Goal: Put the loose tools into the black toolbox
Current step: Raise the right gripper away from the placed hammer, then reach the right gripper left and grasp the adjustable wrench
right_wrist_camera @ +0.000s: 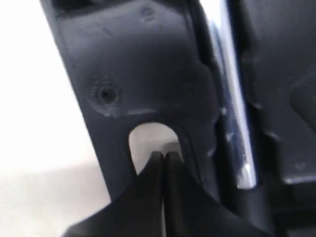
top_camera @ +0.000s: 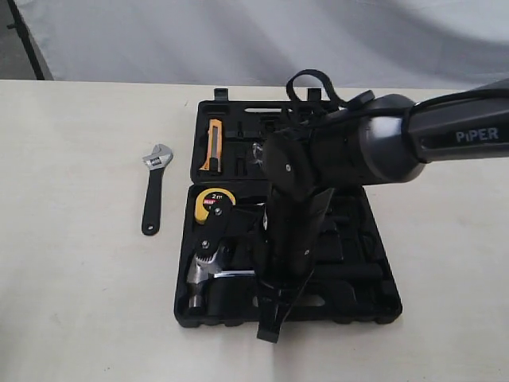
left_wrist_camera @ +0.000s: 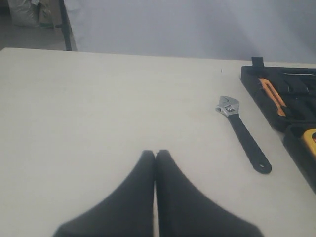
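Note:
The black toolbox (top_camera: pixel 382 306) lies open in the middle of the table. The steel claw hammer (top_camera: pixel 203 274) rests in its front half; the shiny shaft (right_wrist_camera: pixel 237 123) shows in the right wrist view. The black adjustable wrench (top_camera: pixel 155 187) lies on the table left of the box, also seen as the wrench (left_wrist_camera: pixel 243 132). My right gripper (top_camera: pixel 269 328) points down at the box's front edge, shut on nothing, tips (right_wrist_camera: pixel 164 155) at the handle cutout (right_wrist_camera: pixel 148 136). My left gripper (left_wrist_camera: pixel 155 153) is shut over bare table, well short of the wrench. I cannot make out the tape roll.
An orange-handled tool (top_camera: pixel 213 145) sits in the far half of the box and a yellow tape measure (top_camera: pixel 215 203) in the near half. The right arm (top_camera: pixel 358 147) covers much of the box. A grey curtain hangs behind the table.

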Available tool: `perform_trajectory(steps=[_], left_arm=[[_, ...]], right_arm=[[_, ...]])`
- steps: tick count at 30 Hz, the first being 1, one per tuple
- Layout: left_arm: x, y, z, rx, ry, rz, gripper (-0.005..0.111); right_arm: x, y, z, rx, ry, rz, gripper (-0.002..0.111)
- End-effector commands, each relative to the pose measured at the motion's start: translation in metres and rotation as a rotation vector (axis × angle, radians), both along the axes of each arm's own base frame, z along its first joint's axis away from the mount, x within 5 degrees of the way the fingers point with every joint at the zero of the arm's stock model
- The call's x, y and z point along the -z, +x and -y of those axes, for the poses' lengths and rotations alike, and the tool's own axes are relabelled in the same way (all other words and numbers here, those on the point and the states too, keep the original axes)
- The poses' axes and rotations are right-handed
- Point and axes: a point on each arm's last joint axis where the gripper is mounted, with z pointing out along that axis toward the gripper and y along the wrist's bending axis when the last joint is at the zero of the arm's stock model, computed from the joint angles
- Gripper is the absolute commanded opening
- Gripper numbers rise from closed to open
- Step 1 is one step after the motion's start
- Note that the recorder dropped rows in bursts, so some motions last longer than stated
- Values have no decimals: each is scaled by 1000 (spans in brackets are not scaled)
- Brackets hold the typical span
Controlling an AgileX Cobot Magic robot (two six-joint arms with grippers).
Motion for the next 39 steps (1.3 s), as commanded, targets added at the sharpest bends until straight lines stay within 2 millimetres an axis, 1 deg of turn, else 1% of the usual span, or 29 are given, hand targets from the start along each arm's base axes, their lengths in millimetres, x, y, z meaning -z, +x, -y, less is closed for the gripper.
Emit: perform_trajectory(steps=[1, 7, 11, 14, 15, 18, 20, 22, 25, 27, 32, 33, 34, 35, 36, 39], left_arm=[[1, -2, 0, -1, -27, 5, 1], [1, -2, 0, -1, -27, 5, 1], [1, -2, 0, -1, -27, 5, 1], [1, -2, 0, -1, -27, 5, 1], [1, -2, 0, -1, -27, 5, 1], [1, -2, 0, -1, -27, 5, 1], [1, -2, 0, -1, -27, 5, 1], [1, -2, 0, -1, -27, 5, 1], [1, -2, 0, -1, -27, 5, 1], [1, -2, 0, -1, -27, 5, 1], [1, -2, 0, -1, -27, 5, 1], [1, -2, 0, -1, -27, 5, 1], [1, -2, 0, -1, -27, 5, 1], [1, -2, 0, -1, -27, 5, 1], [1, -2, 0, -1, -27, 5, 1], [1, -2, 0, -1, -27, 5, 1]], right_arm=[[3, -22, -18, -90, 11, -51, 0], [3, -38, -34, -189, 12, -48, 0], [3, -42, -37, -209, 11, -50, 0], [-9, -41, -37, -185, 6, -58, 0], [-17, -39, -38, -164, 3, -55, 0], [-51, -30, -41, -115, 14, -26, 0], [-74, -18, -46, -53, 50, 6, 0], [-96, -3, -50, 46, 94, 40, 0], [-114, 21, -58, 251, 156, 65, 0], [-119, 38, -66, 369, 192, 64, 0], [-111, 71, -92, 523, 252, 79, 0], [-104, 79, -98, 552, 257, 75, 0], [-102, 85, -104, 572, 275, 82, 0], [-94, 91, -108, 585, 276, 80, 0], [-90, 97, -114, 613, 292, 85, 0], [-70, 115, -125, 675, 281, 104, 0]])
